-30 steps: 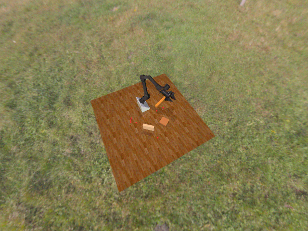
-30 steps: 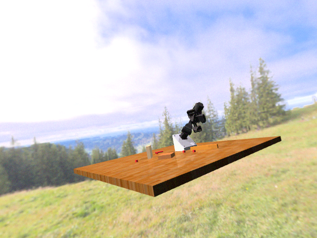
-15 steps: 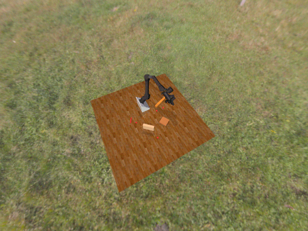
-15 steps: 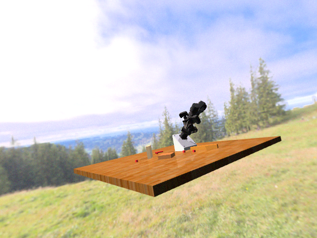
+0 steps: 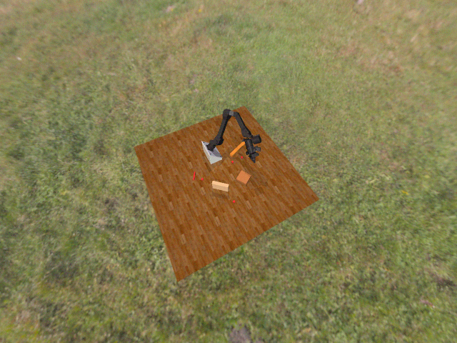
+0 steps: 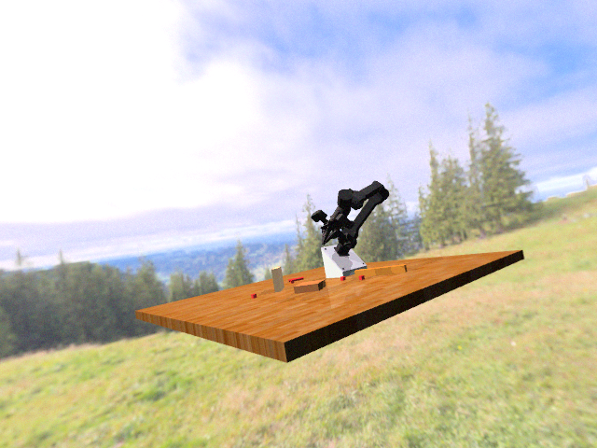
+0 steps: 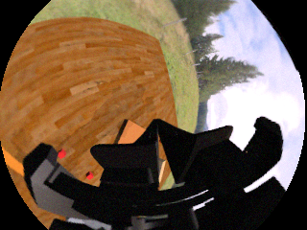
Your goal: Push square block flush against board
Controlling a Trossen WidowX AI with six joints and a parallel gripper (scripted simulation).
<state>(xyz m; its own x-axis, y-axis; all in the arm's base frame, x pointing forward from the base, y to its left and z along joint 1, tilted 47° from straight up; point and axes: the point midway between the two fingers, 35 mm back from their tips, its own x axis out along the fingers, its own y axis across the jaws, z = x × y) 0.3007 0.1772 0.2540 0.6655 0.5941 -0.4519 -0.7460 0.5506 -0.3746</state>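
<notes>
The square block (image 5: pixel 243 177) (image 6: pixel 308 287) (image 7: pixel 130 133) is orange-brown and lies flat on the table. The board (image 5: pixel 220 186) (image 6: pixel 277 279), pale and thin, stands upright on the table, and a sliver of it shows in the wrist view (image 7: pixel 162 167). In the top view the board is left of and slightly below the block, with a gap between them, and the two are turned at different angles. My gripper (image 5: pixel 253 161) (image 6: pixel 323 243) (image 7: pixel 156 122) is shut and empty, raised above the table on the arm-base side of the block. In the wrist view its fingers hide part of both.
An orange bar (image 5: pixel 237 148) (image 6: pixel 385 270) lies near the white arm base (image 5: pixel 215 158) (image 6: pixel 334 265). Two small red cubes (image 5: pixel 232 161) (image 5: pixel 241 157) lie between bar and block. Another red cube (image 5: pixel 202 179) and a red stick (image 5: pixel 193 175) lie left of the board, and one cube (image 5: pixel 233 201) beyond it.
</notes>
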